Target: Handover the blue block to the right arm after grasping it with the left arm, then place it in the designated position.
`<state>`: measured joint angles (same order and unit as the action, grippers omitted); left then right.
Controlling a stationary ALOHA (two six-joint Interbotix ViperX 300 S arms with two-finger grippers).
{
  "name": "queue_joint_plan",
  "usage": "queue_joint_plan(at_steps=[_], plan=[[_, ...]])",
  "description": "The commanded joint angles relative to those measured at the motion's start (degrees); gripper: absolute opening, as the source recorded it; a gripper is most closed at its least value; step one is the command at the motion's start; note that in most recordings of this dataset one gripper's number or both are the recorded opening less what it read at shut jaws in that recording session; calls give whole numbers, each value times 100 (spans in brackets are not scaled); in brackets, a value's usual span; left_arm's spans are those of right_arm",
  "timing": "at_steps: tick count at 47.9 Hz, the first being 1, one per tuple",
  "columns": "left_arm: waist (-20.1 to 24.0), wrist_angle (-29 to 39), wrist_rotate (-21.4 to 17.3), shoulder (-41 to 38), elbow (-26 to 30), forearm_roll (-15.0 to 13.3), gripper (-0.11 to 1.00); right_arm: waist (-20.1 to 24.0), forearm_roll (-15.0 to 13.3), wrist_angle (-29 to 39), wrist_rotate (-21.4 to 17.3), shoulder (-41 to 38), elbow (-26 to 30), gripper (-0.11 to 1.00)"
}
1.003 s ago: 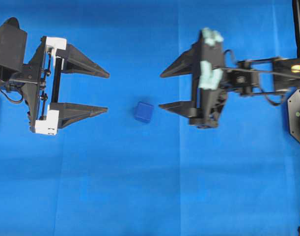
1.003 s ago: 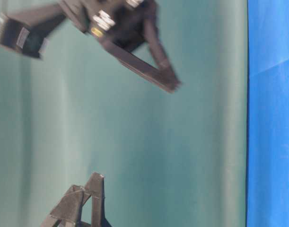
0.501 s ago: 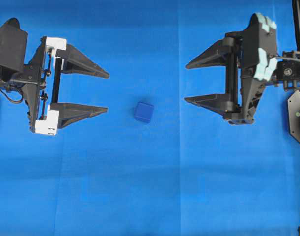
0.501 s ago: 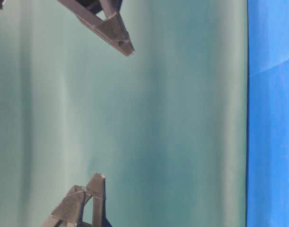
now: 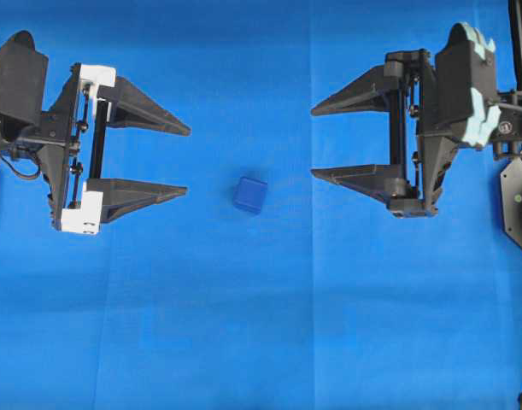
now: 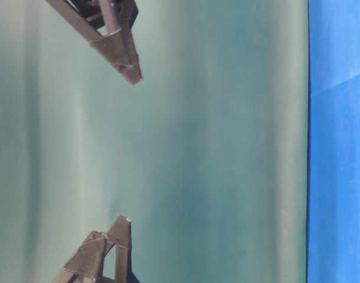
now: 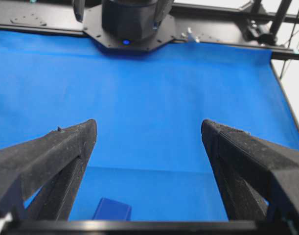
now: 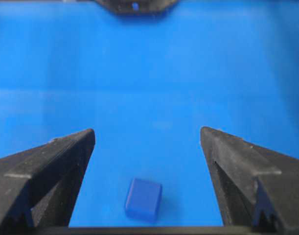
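A: What does the blue block [image 5: 250, 195] look like, and where is it?
B: A small deep-blue cube with rounded edges, lying free on the blue cloth [image 5: 261, 325] between both grippers.
A: Anything hidden?
B: The table-level view shows only fingertips.
A: The arms?
B: Left gripper [image 5: 188, 161] and right gripper [image 5: 313, 143] face each other, both spread wide, holding nothing
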<state>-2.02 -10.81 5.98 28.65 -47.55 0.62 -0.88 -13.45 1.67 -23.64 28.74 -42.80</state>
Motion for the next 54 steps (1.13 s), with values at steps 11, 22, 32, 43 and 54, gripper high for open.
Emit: queue_joint_plan(at_steps=[11,22,32,43,54], plan=[[9,-26,9,70,105,0,91,-105,-53,-1151,9,70,-334,80],[9,-26,9,70,105,0,91,-105,-44,-1362,9,79,-448,80],[9,-26,9,70,105,9,91,-105,-44,-1318,9,79,-448,80],[9,-26,9,70,105,0,91,-105,-35,-1151,9,237,-501,80],[9,-26,9,70,97,0,91,-105,-18,-1011,-9,422,-562,80]])
